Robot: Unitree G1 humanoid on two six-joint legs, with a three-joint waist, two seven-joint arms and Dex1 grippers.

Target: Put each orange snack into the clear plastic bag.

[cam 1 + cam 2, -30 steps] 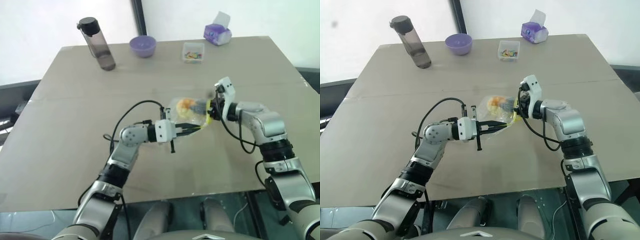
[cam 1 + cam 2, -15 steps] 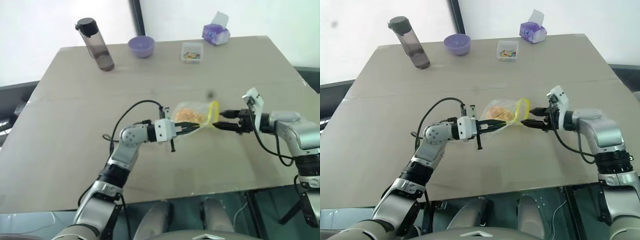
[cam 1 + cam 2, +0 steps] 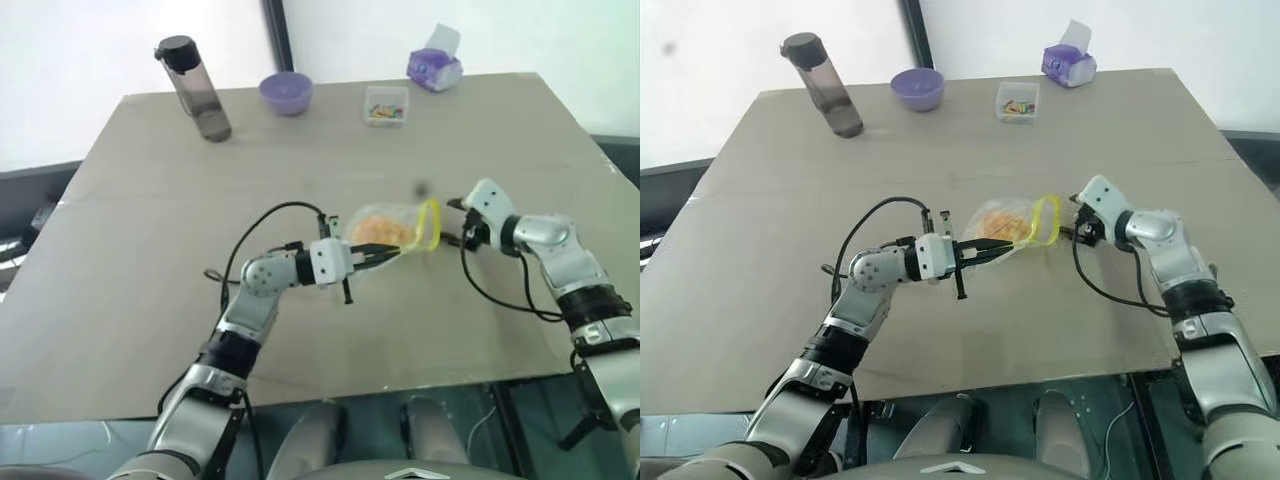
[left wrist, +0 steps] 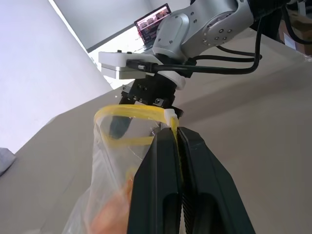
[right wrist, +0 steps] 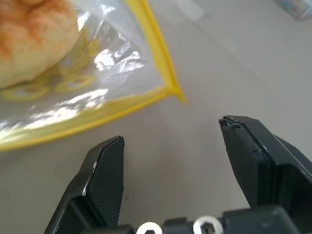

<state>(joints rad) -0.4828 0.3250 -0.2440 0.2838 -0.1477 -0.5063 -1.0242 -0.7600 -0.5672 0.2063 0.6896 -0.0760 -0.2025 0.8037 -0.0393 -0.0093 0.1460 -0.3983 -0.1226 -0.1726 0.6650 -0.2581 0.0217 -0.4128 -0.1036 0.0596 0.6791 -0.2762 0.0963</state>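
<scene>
I count one orange snack [image 3: 378, 229], sitting inside one clear plastic bag [image 3: 392, 229]. On the table [image 3: 130, 260] I see one dark water bottle [image 3: 195, 88], one purple bowl [image 3: 286, 93], one small clear box [image 3: 386, 105] of colourful bits, one purple tissue pack [image 3: 435, 66]. Two grippers: left gripper [image 3: 381, 257], right gripper [image 3: 455, 240].

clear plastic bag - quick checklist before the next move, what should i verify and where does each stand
1. Orange snack inside the clear plastic bag: ok, it shows through the plastic.
2. Left hand gripping the bag: ok, shut on the yellow seal strip.
3. Right hand free of the bag: ok, open, nothing between its fingers, just off the bag's corner.
4. Bag mouth sealed: not ok, the yellow strip forms an open loop.
5. More orange snacks left on the table: cannot tell for certain; none visible among the bottle, bowl, small clear box and tissue pack.
</scene>
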